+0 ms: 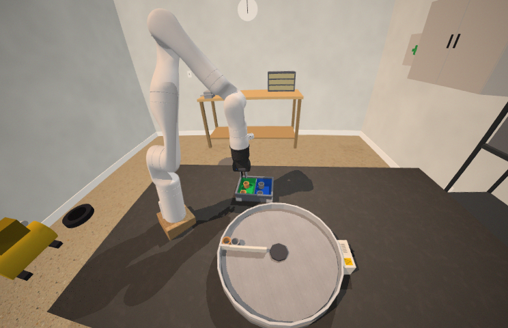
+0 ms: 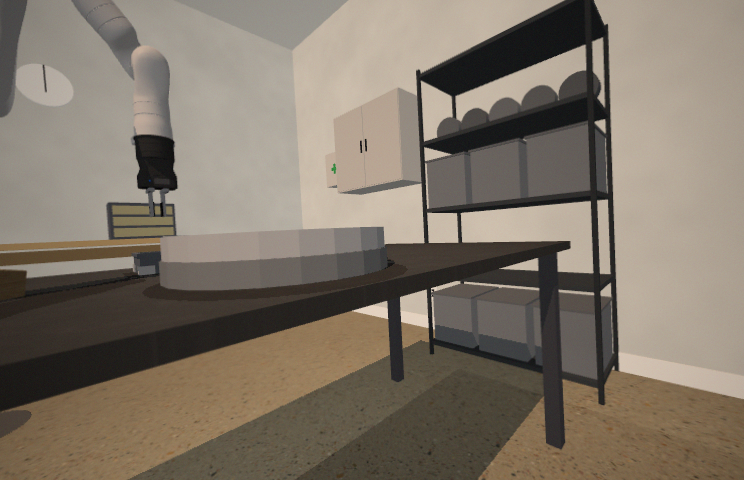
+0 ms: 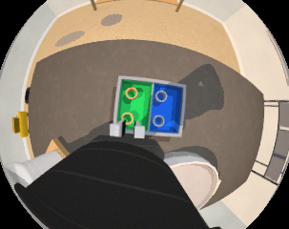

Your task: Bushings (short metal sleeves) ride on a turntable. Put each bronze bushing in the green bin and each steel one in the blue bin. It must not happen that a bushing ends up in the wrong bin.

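Observation:
My gripper (image 1: 244, 176) (image 2: 157, 214) (image 3: 130, 126) is open, its fingers partly apart with nothing between them. It hangs above the near side of the green bin (image 3: 142, 102). Two bronze bushings (image 1: 246, 186) (image 3: 126, 93) stand in the green bin, one farther back and one nearer the front. Two steel bushings (image 1: 261, 186) (image 3: 155, 96) stand in the blue bin (image 1: 267, 188) (image 3: 174, 110). On the turntable (image 1: 308, 278) (image 2: 271, 249) (image 3: 194, 183), a bronze bushing (image 1: 222, 240) by the rim and a steel bushing (image 1: 235, 238) beside it stand against the fixed bar.
The white bar (image 1: 246, 248) reaches from the turntable's left rim towards the dark hub (image 1: 278, 252). A raised wall (image 1: 220, 270) rings the turntable. The bins share one grey tray (image 1: 255, 197) behind the turntable. A white box (image 1: 344, 251) sits at its right side.

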You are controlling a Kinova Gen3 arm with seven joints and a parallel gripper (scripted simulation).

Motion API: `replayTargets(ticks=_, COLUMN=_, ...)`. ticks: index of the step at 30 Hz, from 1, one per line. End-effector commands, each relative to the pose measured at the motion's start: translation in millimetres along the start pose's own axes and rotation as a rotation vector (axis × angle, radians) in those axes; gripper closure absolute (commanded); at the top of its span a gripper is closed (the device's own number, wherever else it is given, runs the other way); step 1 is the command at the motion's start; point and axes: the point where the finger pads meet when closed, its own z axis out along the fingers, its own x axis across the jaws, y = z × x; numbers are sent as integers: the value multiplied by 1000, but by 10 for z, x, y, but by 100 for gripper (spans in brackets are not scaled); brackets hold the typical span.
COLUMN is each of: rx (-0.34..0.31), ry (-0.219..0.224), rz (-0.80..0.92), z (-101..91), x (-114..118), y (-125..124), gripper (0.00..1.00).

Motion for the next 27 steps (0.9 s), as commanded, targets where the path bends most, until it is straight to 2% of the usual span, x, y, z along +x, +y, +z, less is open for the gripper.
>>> replayTargets(ticks=1, rx=1, ry=1, rz=-53, z=2, x=-6, y=113, gripper=60)
replayTargets(ticks=5, rx=2, ry=2, rz=-264, z=18, x=-41, y=571, gripper=60)
replayTargets(ticks=8, rx=2, ry=2, rz=-264, z=18, x=-41, y=571, gripper=60)
replayTargets(ticks=10, rx=2, ry=2, rz=-370, z=26, x=-59, y=800, gripper=60)
replayTargets(ticks=12, rx=2, ry=2, rz=-370, z=26, x=-59, y=800, gripper=60)
replayTargets(ticks=15, rx=3, ry=3, rz=-528, z=39, x=-85, y=1144, gripper=60)
replayTargets(ticks=18, rx=3, ry=3, rz=-528, z=39, x=-85, y=1144, gripper=60)
replayTargets(ticks=21, rx=4, ry=3, rz=-686, z=51, x=-112, y=1486, gripper=60)
replayTargets(ticks=27, rx=4, ry=3, rz=-792, z=59, x=-130, y=1716, gripper=60)
